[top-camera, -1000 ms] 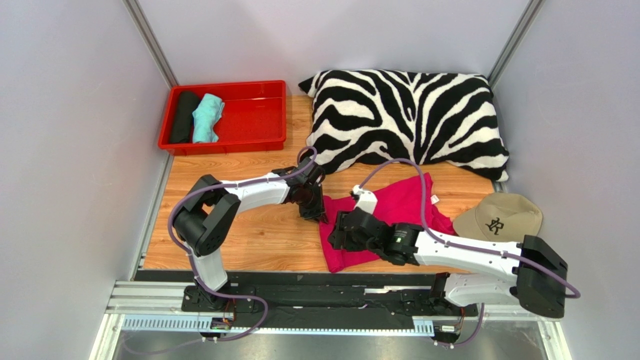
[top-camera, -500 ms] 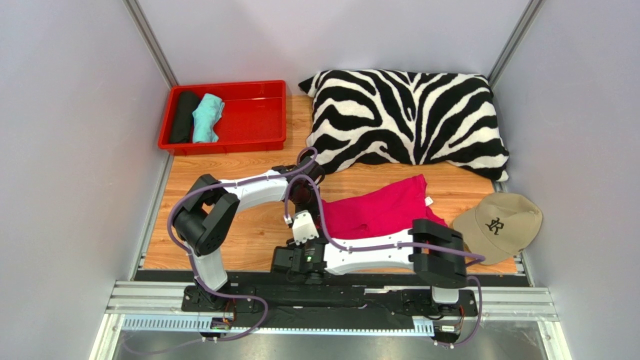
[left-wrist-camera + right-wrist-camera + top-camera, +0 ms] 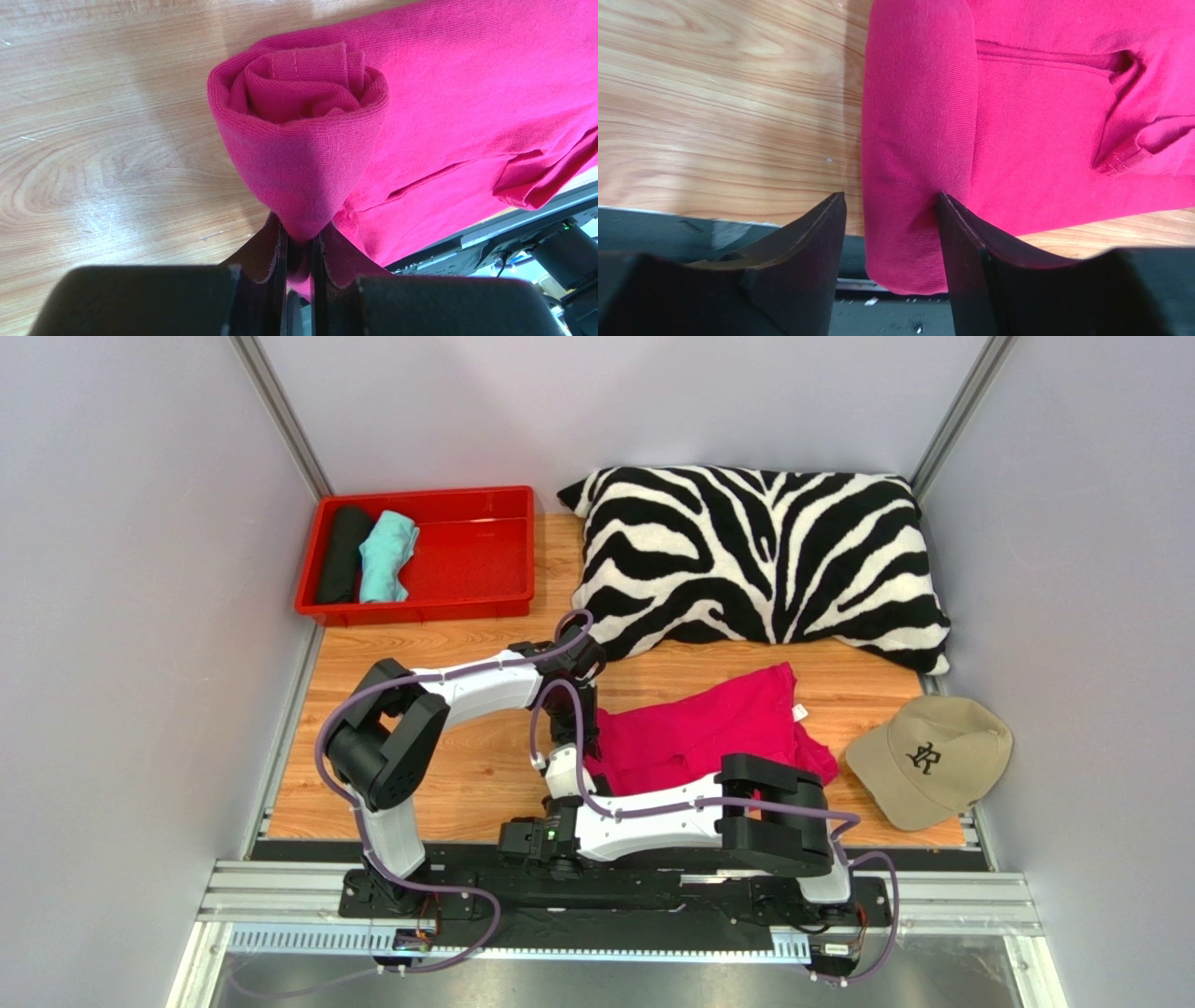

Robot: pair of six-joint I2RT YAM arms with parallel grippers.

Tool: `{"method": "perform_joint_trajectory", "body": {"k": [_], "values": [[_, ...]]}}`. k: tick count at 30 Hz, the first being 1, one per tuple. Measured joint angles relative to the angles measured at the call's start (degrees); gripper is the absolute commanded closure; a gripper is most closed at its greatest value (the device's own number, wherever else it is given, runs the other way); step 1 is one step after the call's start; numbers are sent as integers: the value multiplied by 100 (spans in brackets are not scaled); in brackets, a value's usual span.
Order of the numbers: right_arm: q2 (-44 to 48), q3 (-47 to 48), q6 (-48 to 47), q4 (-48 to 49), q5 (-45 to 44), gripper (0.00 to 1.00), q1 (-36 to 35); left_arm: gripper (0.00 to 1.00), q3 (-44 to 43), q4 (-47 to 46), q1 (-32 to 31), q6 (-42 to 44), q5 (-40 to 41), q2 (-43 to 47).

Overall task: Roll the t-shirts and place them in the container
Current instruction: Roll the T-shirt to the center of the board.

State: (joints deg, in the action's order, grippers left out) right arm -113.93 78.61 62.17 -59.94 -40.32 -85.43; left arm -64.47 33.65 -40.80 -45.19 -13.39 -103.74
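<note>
A magenta-pink t-shirt (image 3: 723, 721) lies on the wooden table, its left edge rolled into a tube (image 3: 917, 133). The tube's spiral end (image 3: 303, 87) faces my left wrist camera. My left gripper (image 3: 300, 234) (image 3: 579, 711) is shut on a pinch of the tube's outer layer at its far end. My right gripper (image 3: 891, 197) (image 3: 568, 781) stands open around the tube's near end, which hangs over the table's front edge. Its right finger (image 3: 962, 238) touches the cloth and its left finger (image 3: 808, 238) stands apart. A black roll (image 3: 341, 553) and a teal roll (image 3: 387, 556) lie in the red tray (image 3: 421, 602).
A zebra-striped pillow (image 3: 765, 553) fills the back right of the table. A beige cap (image 3: 933, 756) sits at the right, beside the shirt. Grey walls close in on both sides. The black rail (image 3: 631, 889) runs along the front edge.
My right arm has turned its gripper and lowered it to the tube's near end. My left arm has kept its place and its grip.
</note>
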Motion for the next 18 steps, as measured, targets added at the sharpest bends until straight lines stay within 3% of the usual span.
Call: {"method": "perform_joint_trajectory", "body": {"k": [6,13,18], "values": [[367,-682,-114,529,22,63,79,71,0,-4,22,87,-44,0],[1261,-1639,-332,1467,302,66,258,41,2,-20,160,328,-221,0],[2402,-2861,-540,2813,916,66,568,37,2,-68,337,507,-437,129]]}}
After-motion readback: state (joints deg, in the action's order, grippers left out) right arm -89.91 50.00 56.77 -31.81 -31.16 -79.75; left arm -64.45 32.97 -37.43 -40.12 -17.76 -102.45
